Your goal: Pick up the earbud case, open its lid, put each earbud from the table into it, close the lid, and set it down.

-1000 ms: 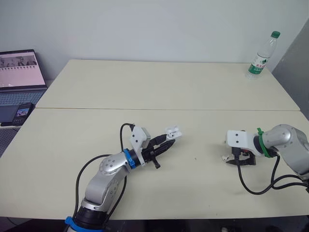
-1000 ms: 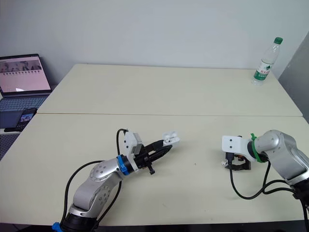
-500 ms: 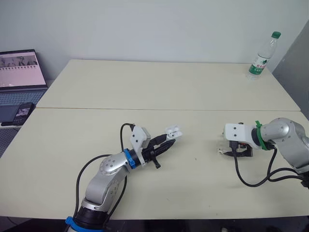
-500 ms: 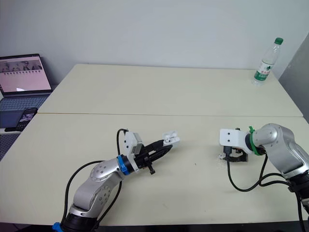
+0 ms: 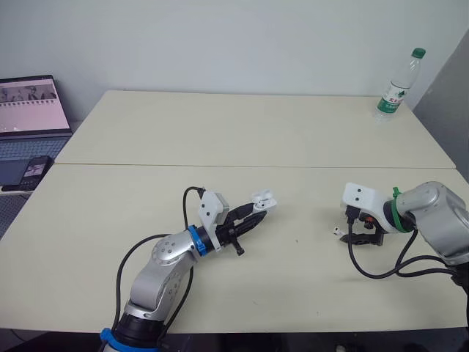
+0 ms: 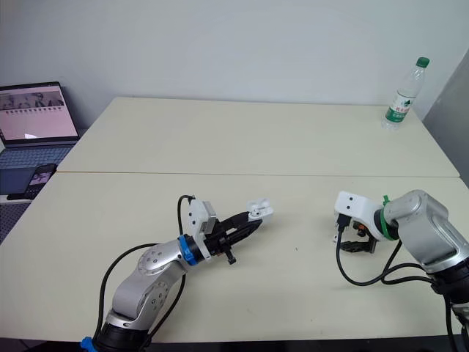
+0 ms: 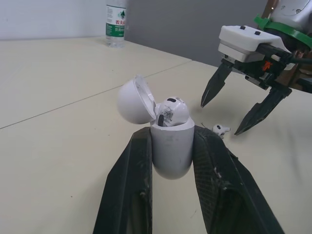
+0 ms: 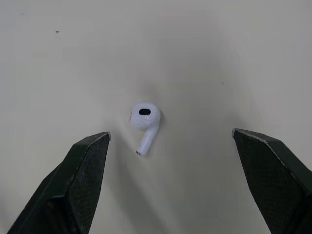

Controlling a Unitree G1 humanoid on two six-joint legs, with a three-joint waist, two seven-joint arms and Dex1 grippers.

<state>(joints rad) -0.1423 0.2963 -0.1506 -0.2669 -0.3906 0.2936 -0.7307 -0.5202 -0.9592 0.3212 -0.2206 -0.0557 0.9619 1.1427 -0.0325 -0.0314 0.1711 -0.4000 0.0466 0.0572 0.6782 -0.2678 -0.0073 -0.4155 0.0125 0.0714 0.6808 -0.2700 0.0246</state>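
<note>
The white earbud case (image 7: 170, 146) is held upright just above the table, near the centre, with my left gripper (image 5: 256, 210) shut on its body. Its lid (image 7: 133, 95) is tipped open and one earbud (image 7: 171, 110) sits in it. The second earbud (image 8: 145, 118) lies on the table to the right, also seen as a white speck (image 5: 337, 231). My right gripper (image 8: 170, 139) hangs over that earbud, open, one finger on either side and not touching it. In the left wrist view, the right gripper (image 7: 235, 106) stands just beyond the case.
A water bottle (image 5: 396, 84) stands at the table's far right corner. An open laptop (image 5: 29, 110) and a phone (image 5: 34, 168) sit on a separate surface at the far left. A seam (image 5: 256, 166) crosses the table behind both grippers.
My right gripper has shifted slightly and its wrist has turned above the loose earbud. The left gripper and the case have stayed in place.
</note>
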